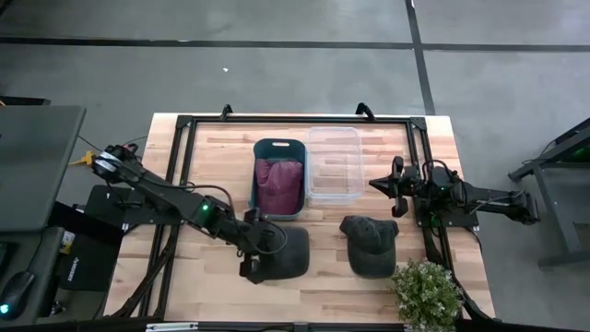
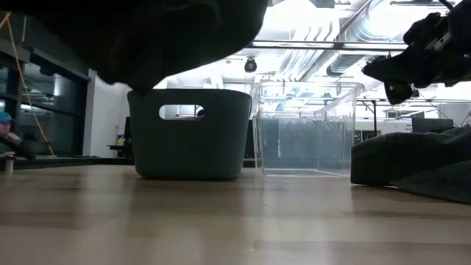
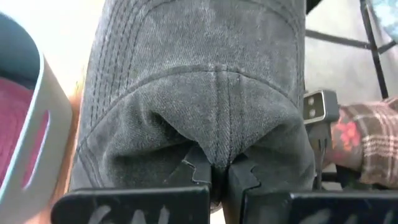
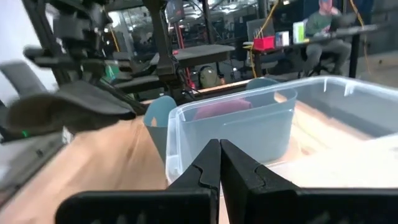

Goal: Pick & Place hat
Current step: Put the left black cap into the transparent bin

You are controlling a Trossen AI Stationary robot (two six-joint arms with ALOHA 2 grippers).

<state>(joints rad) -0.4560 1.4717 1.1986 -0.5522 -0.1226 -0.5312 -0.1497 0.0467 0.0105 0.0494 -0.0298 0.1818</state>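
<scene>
A dark grey cap (image 1: 288,251) hangs in my left gripper (image 1: 261,251) near the table's front middle. In the low view this cap (image 2: 147,37) is well above the tabletop. In the left wrist view the cap (image 3: 199,81) fills the picture, its brim pointing away from the gripper (image 3: 219,173). A second dark cap (image 1: 369,244) lies on the table to its right. My right gripper (image 4: 219,158) is shut and empty, and it hovers right of the clear bin (image 1: 334,164). My left gripper pinches a fold of the cap's crown cloth at its middle seam (image 3: 219,155) between the two fingers (image 3: 194,171). The fingers come from the table's left. The cap is lifted clear of the table, its brim away from the gripper.
A teal bin (image 1: 278,178) holding a maroon cap stands at mid-table, with the clear bin at its right side. A potted plant (image 1: 426,293) stands at the front right corner. A black frame edges the table. A person's plaid sleeve (image 3: 367,137) shows beyond the table.
</scene>
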